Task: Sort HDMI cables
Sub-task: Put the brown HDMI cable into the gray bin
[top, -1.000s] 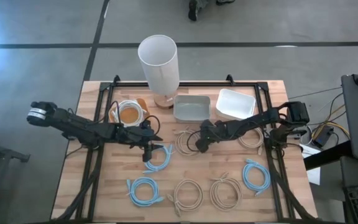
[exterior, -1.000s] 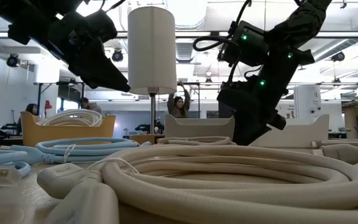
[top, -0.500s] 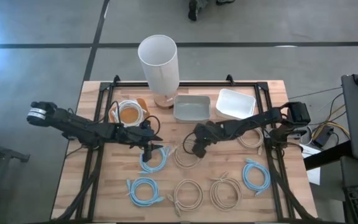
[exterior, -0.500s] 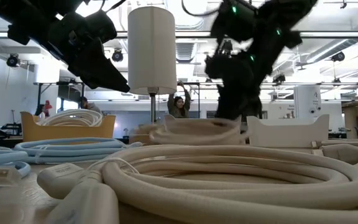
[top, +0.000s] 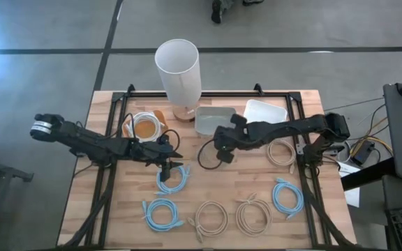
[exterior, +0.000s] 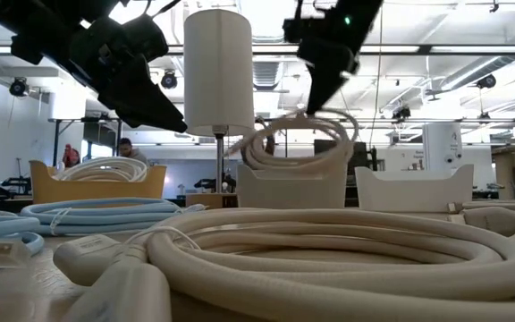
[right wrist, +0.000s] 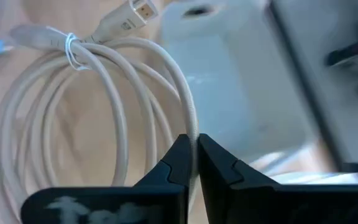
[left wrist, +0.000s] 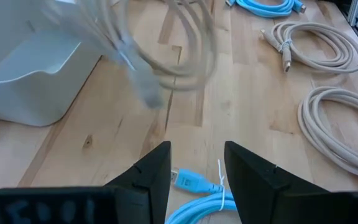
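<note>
My wooden table [top: 117, 216] is the biggest thing here. At its back stands a tall white cylinder [top: 179, 70], with an orange tray [top: 145, 126], a grey tray [top: 213, 121] and a white tray [top: 264, 116] in a row beside it.

My right arm [top: 292, 129] reaches across the table from the right side, stretched long and low toward the middle. My right gripper [top: 222, 143] is pinched tight on a beige cable [top: 213, 155]. The thin cord sits squeezed between my two dark fingers [right wrist: 178, 163]. The coil is lifted off the wood and hangs down from my fingers, just in front of the grey tray. Its plug [right wrist: 143, 10] sticks out from the far side of the loop.

My left arm [top: 89, 141] stretches in from the left side. My left gripper [top: 169, 159] is partly open and holds nothing. It hovers over a light blue cable [top: 173, 178] lying flat on the table.

More beige and blue coils lie flat along the front and right of the table.
</note>
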Robot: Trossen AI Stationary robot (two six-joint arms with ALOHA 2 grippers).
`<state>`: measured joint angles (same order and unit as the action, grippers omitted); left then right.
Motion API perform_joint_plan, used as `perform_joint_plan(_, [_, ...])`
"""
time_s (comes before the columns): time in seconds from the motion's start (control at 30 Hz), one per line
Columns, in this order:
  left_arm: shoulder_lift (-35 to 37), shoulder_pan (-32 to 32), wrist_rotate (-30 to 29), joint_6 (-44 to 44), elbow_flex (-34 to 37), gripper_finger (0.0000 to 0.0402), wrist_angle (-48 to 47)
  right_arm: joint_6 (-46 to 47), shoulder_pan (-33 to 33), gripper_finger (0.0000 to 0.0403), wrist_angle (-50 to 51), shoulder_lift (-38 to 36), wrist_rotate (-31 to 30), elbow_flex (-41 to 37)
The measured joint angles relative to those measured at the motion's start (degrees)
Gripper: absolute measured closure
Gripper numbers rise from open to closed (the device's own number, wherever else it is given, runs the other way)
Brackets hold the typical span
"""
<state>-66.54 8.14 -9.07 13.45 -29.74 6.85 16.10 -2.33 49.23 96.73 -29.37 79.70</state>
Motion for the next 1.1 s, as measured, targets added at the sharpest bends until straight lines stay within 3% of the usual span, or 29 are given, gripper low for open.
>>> perform_joint_plan(0.27, [0.0,0.0,0.0,0.0,0.0,0.0252,0.0,-13.7,2.6,0.039,0.1,-0.4,-9.2,5.7])
perform_joint_plan(0.5, [0.0,0.0,0.0,0.0,0.0,0.0252,0.0,-21.4,7.1,0.039,-1.1,-0.3,-10.0,5.6])
perform_joint_plan(0.67, [0.0,0.0,0.0,0.0,0.0,0.0252,-0.1,-25.2,10.9,0.039,-5.1,-0.2,-14.1,4.0])
perform_joint_plan(0.97, [0.0,0.0,0.0,0.0,0.0,0.0252,-0.1,-24.5,15.6,0.039,-7.6,2.4,-12.8,3.0])
perform_joint_plan(1.1, [0.0,0.0,0.0,-0.8,0.0,0.0252,-0.1,-29.1,16.2,0.039,-9.6,4.9,-11.8,2.8])
